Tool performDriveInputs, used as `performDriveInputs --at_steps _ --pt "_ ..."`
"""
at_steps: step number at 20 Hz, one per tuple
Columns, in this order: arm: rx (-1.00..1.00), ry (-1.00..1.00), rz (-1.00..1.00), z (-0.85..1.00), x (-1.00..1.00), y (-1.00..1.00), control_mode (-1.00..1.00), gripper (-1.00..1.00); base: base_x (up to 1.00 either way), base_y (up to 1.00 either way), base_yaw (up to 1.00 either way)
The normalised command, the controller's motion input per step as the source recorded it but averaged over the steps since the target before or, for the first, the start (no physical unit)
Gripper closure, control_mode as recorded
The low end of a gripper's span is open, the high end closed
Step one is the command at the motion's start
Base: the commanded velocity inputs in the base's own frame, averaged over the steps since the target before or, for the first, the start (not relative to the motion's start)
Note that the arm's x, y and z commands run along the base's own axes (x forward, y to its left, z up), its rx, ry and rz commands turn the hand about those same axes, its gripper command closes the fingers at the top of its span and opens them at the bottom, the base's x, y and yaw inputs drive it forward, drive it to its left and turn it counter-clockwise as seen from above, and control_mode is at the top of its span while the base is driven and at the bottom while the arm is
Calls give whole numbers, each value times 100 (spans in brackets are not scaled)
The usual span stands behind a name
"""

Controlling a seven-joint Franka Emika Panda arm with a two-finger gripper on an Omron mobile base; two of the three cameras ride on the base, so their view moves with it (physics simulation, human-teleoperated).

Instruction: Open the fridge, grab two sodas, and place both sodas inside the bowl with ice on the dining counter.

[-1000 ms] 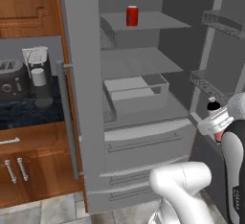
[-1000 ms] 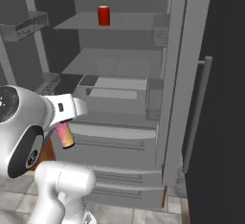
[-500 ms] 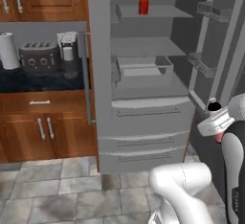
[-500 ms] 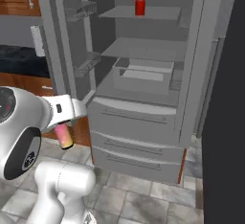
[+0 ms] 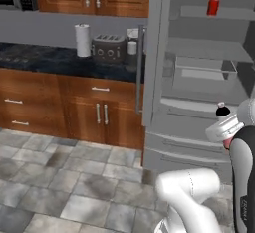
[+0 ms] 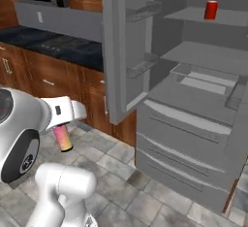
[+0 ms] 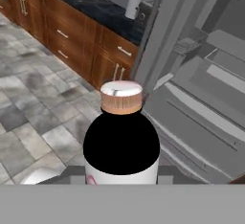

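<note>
Hand view: a slim bottle (image 7: 121, 141) is clamped in the narrowly closed gripper (image 7: 121, 174), away from the open fridge (image 6: 203, 124). A red can (image 5: 212, 6) is left on the far top shelf. The bottle could be knocked loose if swung against the fridge door.

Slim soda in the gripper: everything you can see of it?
The slim soda is a small bottle. In the hand view it has a black shoulder, a tan neck ring, a silvery top and a white band below. The right base view shows its pinkish body hanging below the gripper, lighter yellowish at the bottom end. The left base view shows its black shoulder above the hand. The gripper is shut on it, in the air in front of the open fridge; nothing else touches it.
</note>
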Motion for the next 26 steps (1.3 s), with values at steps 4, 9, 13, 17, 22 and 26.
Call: performDriveInputs --at_steps 4,9,13,17,22,26 --pt "0 0 0 0 0 0 100 100 -24 17 57" --pt "0 0 0 0 0 0 100 100 -28 15 57" --pt "0 0 0 0 0 0 100 100 -40 11 54" --pt "0 0 0 0 0 0 100 100 -59 10 49" --pt "0 0 0 0 0 0 100 100 -85 17 39" --pt "0 0 0 0 0 0 100 100 -87 31 31"
